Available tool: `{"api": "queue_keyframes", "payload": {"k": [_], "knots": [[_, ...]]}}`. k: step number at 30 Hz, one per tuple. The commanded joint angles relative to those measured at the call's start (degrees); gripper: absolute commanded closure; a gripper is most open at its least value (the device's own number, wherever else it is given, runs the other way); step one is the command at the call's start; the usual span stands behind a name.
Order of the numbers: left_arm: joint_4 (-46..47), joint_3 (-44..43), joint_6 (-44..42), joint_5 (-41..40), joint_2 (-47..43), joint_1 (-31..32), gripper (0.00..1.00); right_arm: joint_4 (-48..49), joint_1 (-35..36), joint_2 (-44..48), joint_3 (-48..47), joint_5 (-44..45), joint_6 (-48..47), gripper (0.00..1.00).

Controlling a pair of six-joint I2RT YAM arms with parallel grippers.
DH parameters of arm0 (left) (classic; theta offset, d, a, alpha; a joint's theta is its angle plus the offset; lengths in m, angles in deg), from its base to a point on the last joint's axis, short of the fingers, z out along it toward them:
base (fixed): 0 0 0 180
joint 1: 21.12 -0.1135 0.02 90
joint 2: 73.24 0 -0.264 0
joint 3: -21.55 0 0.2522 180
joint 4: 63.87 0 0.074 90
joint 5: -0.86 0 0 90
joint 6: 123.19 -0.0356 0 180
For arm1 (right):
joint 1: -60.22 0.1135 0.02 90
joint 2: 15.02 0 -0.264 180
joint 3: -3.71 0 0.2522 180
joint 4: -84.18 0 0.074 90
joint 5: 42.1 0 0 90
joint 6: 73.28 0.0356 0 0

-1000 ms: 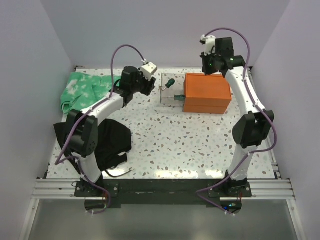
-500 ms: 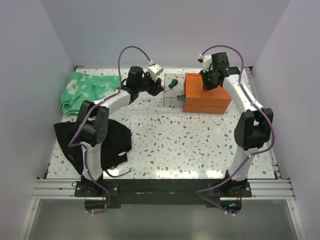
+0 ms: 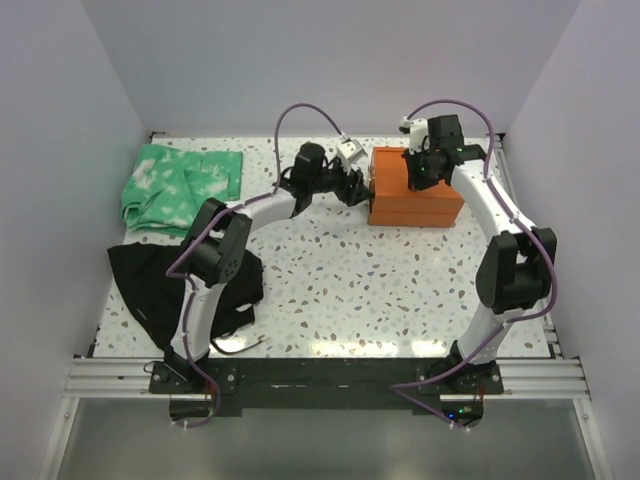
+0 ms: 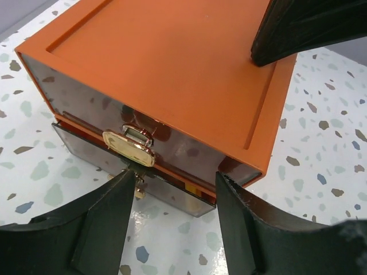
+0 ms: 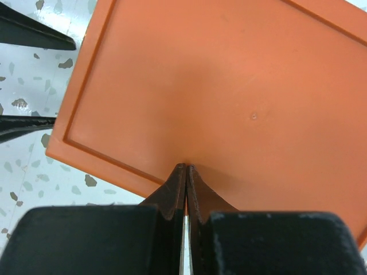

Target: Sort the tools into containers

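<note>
Gleaming boxy orange chest [image 4: 172, 63], seemingly plastic

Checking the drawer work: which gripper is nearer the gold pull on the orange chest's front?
Left. The left gripper is open right in front of the gold pull; the right gripper is shut, tips on top of the orange chest.

The chest [image 3: 415, 190] stands at the far right of the table [image 3: 380, 290]. The left hand [image 4: 175, 189] sits just left of it, at its drawer face, straddling the lower drawer [image 4: 80, 150]. The right hand [image 5: 186, 169] rests on the chest's top. At the table's left lie a far cloth [image 3: 180, 185] and, before it, a near cloth [image 3: 160, 285].
</note>
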Motion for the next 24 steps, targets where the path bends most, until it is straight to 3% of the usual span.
{"api": "queue_keyframes", "payload": {"k": [1,6,9,10,11,12,14,15,16,18,19,21,24], "knots": [[6.5,-3.0,4.8,3.8,0.3,0.7,0.37,-1.3,0.0,1.7,2.0,0.0,1.3,1.00],[-2.4,-3.9,11.0,-1.5,-4.6,-2.6,0.39,0.3,-0.3,4.6,-0.4,3.4,1.0,1.00],[-4.2,2.4,11.2,-5.7,-12.2,-5.2,0.33,1.1,-0.9,5.6,-2.3,4.5,2.2,1.00],[-5.0,5.9,9.8,-6.8,-14.1,-5.9,0.29,1.1,-1.0,5.6,-3.5,5.7,2.9,1.00],[-6.2,7.4,9.2,-7.5,-16.0,-6.6,0.01,1.1,-1.0,6.0,-3.9,7.1,2.5,1.00],[-9.0,9.8,8.5,-7.9,-19.1,-8.0,0.00,1.1,-1.0,6.1,-4.3,10.9,2.3,1.00],[-11.5,11.8,5.4,-7.6,-21.8,-9.2,0.00,1.8,-1.3,6.0,-4.4,22.4,0.9,0.77],[-14.5,12.8,3.6,-7.4,-23.7,-10.2,0.00,2.9,-2.6,6.1,-4.0,24.6,0.0,0.61],[-16.0,13.0,-0.7,-7.9,-24.6,-10.4,0.00,3.2,-3.8,6.3,-2.8,25.5,-0.3,0.35],[-18.3,14.1,-5.7,-9.7,-27.5,-11.0,0.00,0.5,-8.5,6.5,-2.3,21.0,2.5,0.18],[-18.3,14.5,-9.6,-14.1,-28.4,-11.1,0.00,-1.1,-9.0,6.4,-1.9,11.1,5.0,0.01],[-17.1,15.5,-14.2,-19.7,-31.3,-11.7,0.00,-1.6,-10.6,7.3,1.6,10.0,8.8,0.01],[-12.1,16.6,-21.3,-36.6,-33.2,-12.7,0.00,-3.0,-9.7,11.4,3.7,14.9,19.1,0.01]]}}
